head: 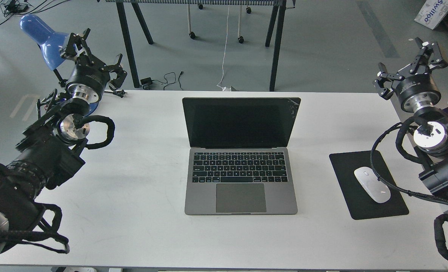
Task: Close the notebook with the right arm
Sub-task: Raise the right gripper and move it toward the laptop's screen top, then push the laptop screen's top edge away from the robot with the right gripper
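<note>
The notebook [240,196] lies open in the middle of the white table [133,181], its black screen [240,121] upright and facing me, keys and trackpad exposed. My right arm comes in from the right edge. Its gripper [404,63] hangs above the table's far right corner, open and empty, well right of the screen and apart from it. My left gripper [96,56] is raised over the far left corner with its fingers spread, holding nothing.
A white mouse [371,189] rests on a black mouse pad [346,170] between the notebook and my right arm. A blue desk lamp [42,36] stands behind my left gripper. Black frame legs [274,49] and floor cables lie beyond the table.
</note>
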You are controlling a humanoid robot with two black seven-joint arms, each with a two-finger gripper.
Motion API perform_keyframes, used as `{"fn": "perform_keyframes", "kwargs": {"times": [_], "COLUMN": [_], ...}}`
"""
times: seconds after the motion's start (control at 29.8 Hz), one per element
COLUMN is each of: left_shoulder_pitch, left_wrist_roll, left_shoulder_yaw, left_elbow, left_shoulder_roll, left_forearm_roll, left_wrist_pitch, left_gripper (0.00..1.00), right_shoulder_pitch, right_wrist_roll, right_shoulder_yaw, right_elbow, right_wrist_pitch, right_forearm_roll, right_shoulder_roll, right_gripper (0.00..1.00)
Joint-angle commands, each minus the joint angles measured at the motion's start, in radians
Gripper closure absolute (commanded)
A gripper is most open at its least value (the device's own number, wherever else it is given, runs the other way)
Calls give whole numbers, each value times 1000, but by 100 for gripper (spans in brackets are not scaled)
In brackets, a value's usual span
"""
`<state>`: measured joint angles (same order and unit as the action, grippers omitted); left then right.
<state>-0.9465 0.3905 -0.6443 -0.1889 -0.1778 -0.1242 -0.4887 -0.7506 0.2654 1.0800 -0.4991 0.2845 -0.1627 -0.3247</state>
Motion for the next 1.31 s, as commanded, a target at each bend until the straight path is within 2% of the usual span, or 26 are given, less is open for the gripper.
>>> {"fn": "perform_keyframes", "kwargs": {"times": [0.0, 0.1, 0.24, 0.34, 0.81, 1.08, 1.28], "left_shoulder_pitch": [0, 0, 0, 0, 0, 2, 2], "left_wrist_roll": [5, 37, 42, 42, 41, 41, 41], "left_shoulder_yaw": [0, 2, 2, 2, 2, 2, 2], "left_elbow": [-1, 0, 0, 0, -1, -1, -1], "left_shoulder_roll": [0, 0, -5, -5, -6, -8, -8], "left_forearm_roll": [1, 3, 1, 1, 3, 3, 3], "left_wrist_pitch": [0, 0, 0, 0, 0, 0, 0], "left_gripper": [0, 0, 0, 0, 0, 0, 0], "right_shoulder_pitch": [-3, -3, -13, -76, -242, -216, -155], "right_wrist_roll": [0, 0, 0, -3, -3, -5, -44], "right_shoulder_yaw": [0, 0, -24, -112, -366, -410, -410], "right_elbow": [1, -2, -4, 7, 152, 116, -10], "right_wrist_pitch": [2, 2, 1, -10, -13, -13, -14], "right_forearm_roll": [0, 0, 0, -1, -1, 0, 0], "right_shoulder_roll": [6, 6, 22, 42, 318, 325, 299], "right_gripper": [0, 0, 0, 0, 0, 0, 0]}}
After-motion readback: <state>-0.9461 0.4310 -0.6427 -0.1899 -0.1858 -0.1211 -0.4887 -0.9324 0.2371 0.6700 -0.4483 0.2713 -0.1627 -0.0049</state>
